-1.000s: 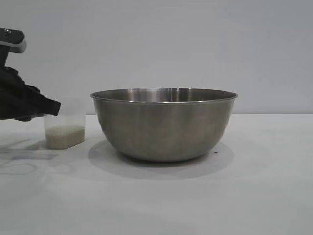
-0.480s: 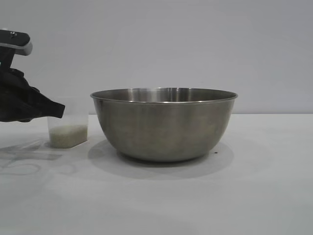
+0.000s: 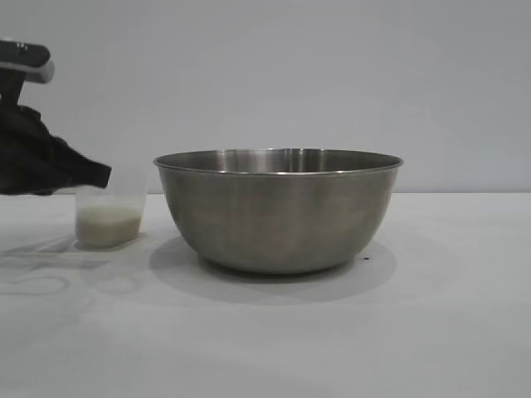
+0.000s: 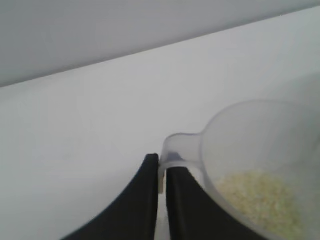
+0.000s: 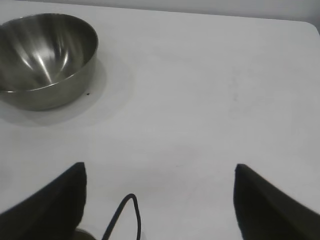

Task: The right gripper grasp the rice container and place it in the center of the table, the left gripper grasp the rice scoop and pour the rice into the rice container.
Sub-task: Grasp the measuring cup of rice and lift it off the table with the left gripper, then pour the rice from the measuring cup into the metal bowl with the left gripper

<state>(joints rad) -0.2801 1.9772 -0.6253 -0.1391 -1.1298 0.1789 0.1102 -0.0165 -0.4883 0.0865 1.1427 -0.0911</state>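
1. Where the left gripper [image 4: 161, 172] entered the left wrist view from the bottom edge, its two dark fingers [image 4: 142, 200] stood pressed together on the loop handle of the rice scoop [image 4: 260, 150], pinching it.
2. From there the rice scoop spread toward the lower right of that frame, cut off by the right and bottom edges, with the rice [image 4: 260, 197] lying as a pale layer in its bottom.
3. Seen in the exterior view, the left gripper [image 3: 91, 172] came in from the left edge at mid-height, and the rice scoop [image 3: 109, 217] sat just beneath its tip, upright; whether its base touched the table [image 3: 332, 332] could not be told.
4. Most of the left arm was cut off by the left edge of that frame, and the handle was hidden behind the dark gripper.
5. Just right of the scoop, the rice container [image 3: 278, 207] stood on the table at the frame's middle, apart from the scoop.
6. Across the bottom of the right wrist view, the right gripper [image 5: 160, 200] showed its fingers spread wide, holding nothing, with the rice container [image 5: 45, 57] well apart at the upper left, partly cut by the left edge.
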